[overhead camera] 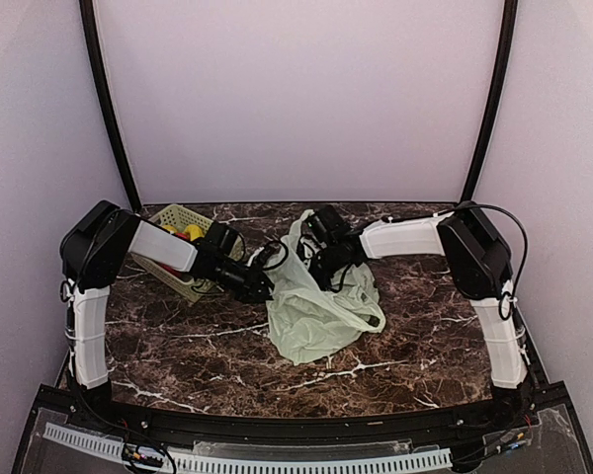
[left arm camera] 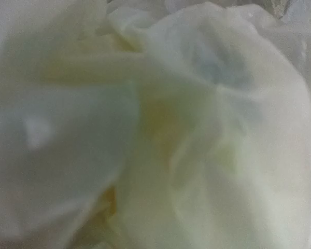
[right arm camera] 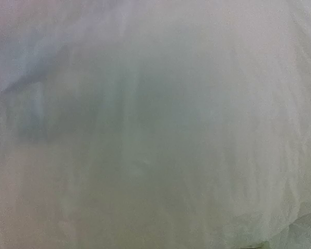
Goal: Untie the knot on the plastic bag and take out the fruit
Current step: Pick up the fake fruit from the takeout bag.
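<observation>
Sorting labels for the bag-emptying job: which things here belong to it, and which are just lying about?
Job: plastic bag, fruit, left tool, right tool.
Just there: basket holding the fruit, marble table.

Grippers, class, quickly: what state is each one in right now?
Left gripper: shut, against the plastic bag; a grip cannot be told.
Right gripper: cannot be told, plastic covers it.

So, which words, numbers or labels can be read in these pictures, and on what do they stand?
None can be read.
The plastic bag shows no legible print from above; both wrist views show only its blurred film.
The basket bears no visible label.
</observation>
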{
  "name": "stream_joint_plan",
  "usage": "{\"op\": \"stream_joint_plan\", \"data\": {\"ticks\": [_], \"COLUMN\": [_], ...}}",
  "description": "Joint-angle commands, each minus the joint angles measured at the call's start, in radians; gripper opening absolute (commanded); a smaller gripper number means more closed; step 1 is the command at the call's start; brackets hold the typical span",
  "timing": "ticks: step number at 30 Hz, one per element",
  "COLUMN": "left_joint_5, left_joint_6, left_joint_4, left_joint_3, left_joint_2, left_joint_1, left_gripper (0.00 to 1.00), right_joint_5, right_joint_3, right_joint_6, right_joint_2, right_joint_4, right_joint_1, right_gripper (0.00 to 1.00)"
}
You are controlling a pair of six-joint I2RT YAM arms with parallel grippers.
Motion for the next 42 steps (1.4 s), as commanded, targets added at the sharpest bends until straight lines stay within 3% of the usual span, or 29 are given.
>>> {"op": "stream_joint_plan", "data": {"ticks": [1, 5, 11, 20, 28, 42], "left_joint_5": [0.077, 0.035, -0.102, -0.312, -0.386, -0.434], "left_joint_6": [0.035, 0.023, -0.034, -0.029, -0.066, -0.092], "left_joint_4": [-0.029, -0.044, -0.001, 0.016, 0.024, 0.028], "left_joint_3": [0.029, 0.032, -0.005, -0.086, -0.118, -0.161], "left_joint_2": [0.014, 0.01, -0.032, -0.148, -0.182, -0.211], "left_joint_1": [-0.006, -0.006, -0.006, -0.004, 0.017, 0.059], "left_gripper": [0.01, 0.01, 0.01, 0.01, 0.01, 0.01], "right_joint_5": [-0.064, -0.048, 0.013, 0.129, 0.163, 0.202], "right_joint_3": [0.01, -0.026, -0.138, -0.376, -0.553, -0.695], "right_joint_6": [-0.013, -0.012, -0.023, -0.03, -0.027, -0.024], "right_joint_2": [0.037, -0.007, -0.134, -0.414, -0.617, -0.713], "right_joint_4": [0.052, 0.086, 0.139, 0.169, 0.164, 0.1], "right_joint_1": [0.0, -0.001, -0.007, -0.052, -0.11, -0.143], "right_gripper": [0.47, 0.28, 0.2, 0.18, 0.19, 0.19]}}
